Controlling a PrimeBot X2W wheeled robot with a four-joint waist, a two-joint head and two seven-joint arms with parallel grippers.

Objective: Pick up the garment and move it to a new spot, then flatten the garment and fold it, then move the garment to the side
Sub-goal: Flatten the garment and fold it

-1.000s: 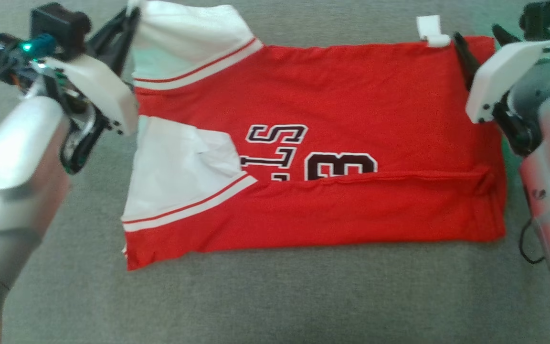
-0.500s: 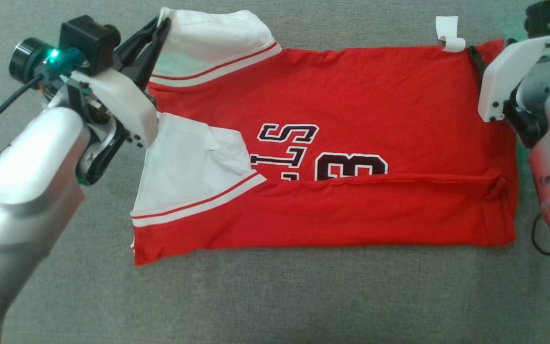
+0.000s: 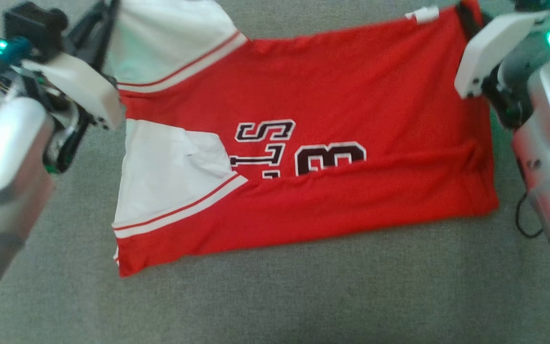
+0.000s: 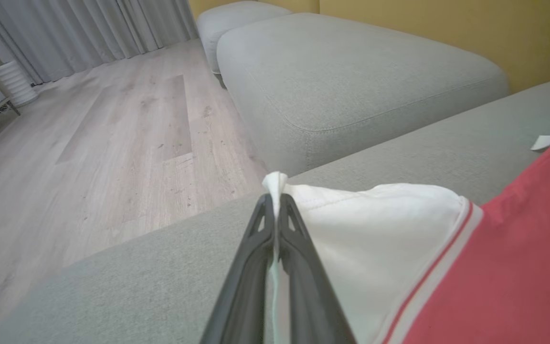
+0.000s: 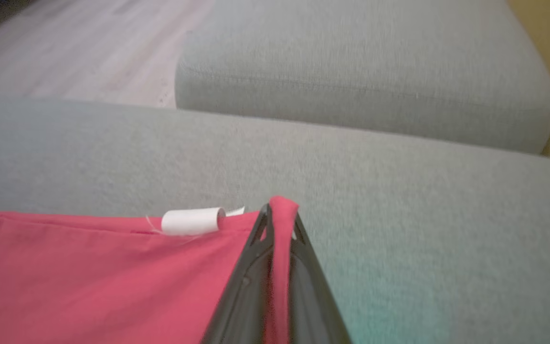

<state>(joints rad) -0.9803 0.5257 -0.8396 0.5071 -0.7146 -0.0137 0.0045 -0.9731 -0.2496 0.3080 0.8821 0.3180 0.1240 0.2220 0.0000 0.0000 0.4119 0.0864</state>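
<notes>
You have the left pincer (image 4: 275, 210) clamped on the white sleeve (image 4: 375, 229) of the jersey (image 3: 332, 91), right pincer (image 5: 279, 217) clamped on its red corner, over the cushion (image 3: 303, 296).

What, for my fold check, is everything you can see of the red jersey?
The red jersey looks soft-knit, with white sleeves trimmed in red stripes, dark white-edged lettering partly hidden by its folded-up near edge, and a white tag. It lies spread on the grey cushion. The left hand pinches the far sleeve's corner; the right hand pinches the far red corner.
</notes>
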